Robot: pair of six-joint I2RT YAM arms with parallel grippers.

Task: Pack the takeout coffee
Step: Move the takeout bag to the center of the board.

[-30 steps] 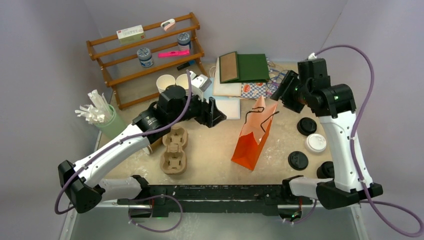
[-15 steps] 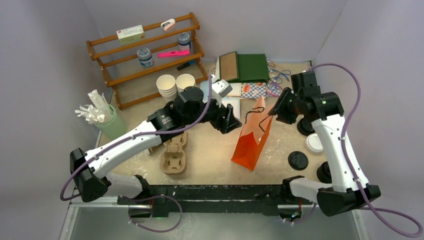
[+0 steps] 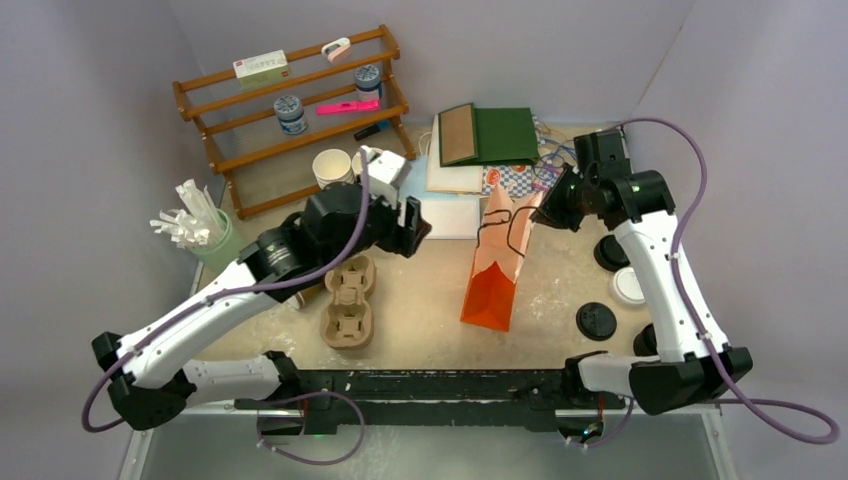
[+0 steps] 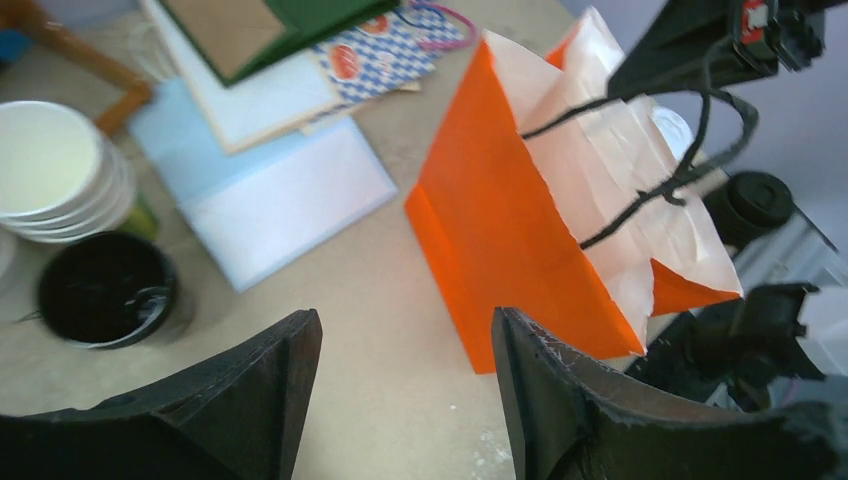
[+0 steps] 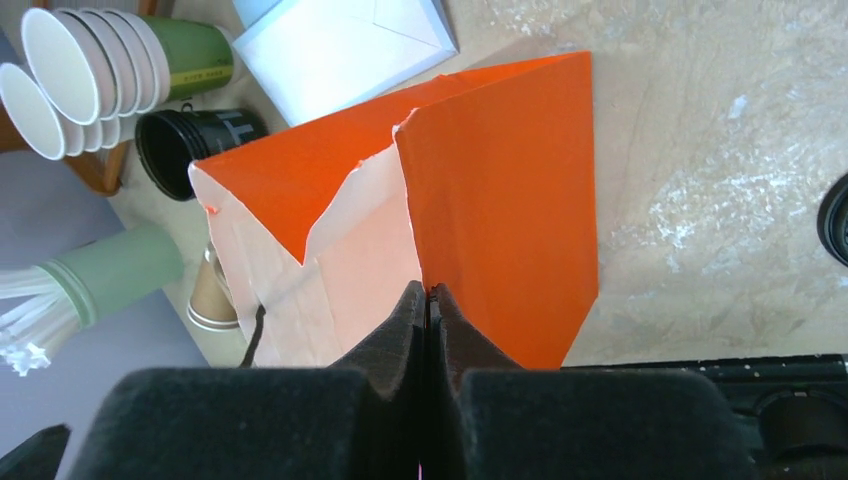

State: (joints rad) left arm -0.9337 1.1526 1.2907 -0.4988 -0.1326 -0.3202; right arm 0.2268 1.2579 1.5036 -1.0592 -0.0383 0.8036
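Mid-table, the right gripper (image 5: 427, 292) clamped the orange bag (image 3: 493, 285) by its rim, likely propping it open; the left gripper (image 4: 403, 328) hovered empty, jaws spread.

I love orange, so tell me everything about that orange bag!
The orange bag looks like creased paper, bright orange outside and pale inside, with thin black cord handles at the top. It stands on the table with its mouth open. The right pincer is shut on its top edge.
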